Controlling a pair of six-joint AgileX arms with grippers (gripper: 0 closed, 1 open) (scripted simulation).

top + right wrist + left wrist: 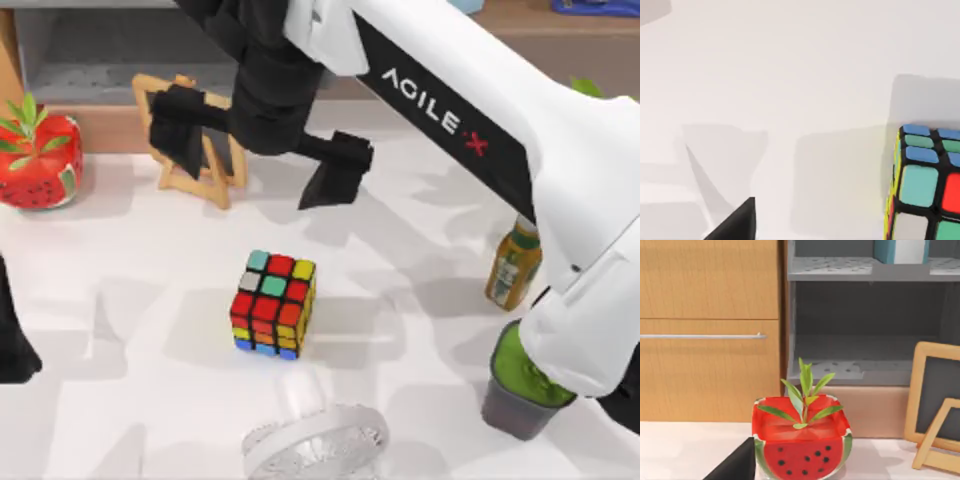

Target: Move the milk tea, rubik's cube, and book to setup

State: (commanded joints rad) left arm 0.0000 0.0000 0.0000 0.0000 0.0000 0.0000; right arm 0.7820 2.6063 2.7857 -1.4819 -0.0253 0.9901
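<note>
The rubik's cube [273, 303] sits on the white table near the middle, and its corner also appears in the right wrist view as the cube [927, 185]. My right gripper [255, 182] hangs open above the table behind the cube, holding nothing; one of its fingers [735, 222] is over bare table. The milk tea [515, 395], a grey cup with a green top, stands at the right front, partly under my right arm. A teal and white book [901, 251] stands on the upper shelf. My left gripper [15, 345] is parked open at the left edge.
A watermelon planter [40, 160] stands at the back left, next to a wooden-framed chalkboard [190, 140]. A tea bottle [513, 265] is at the right and a white fan [315, 440] at the front. Behind the table are a wooden cabinet [710, 330] and grey shelves [865, 270].
</note>
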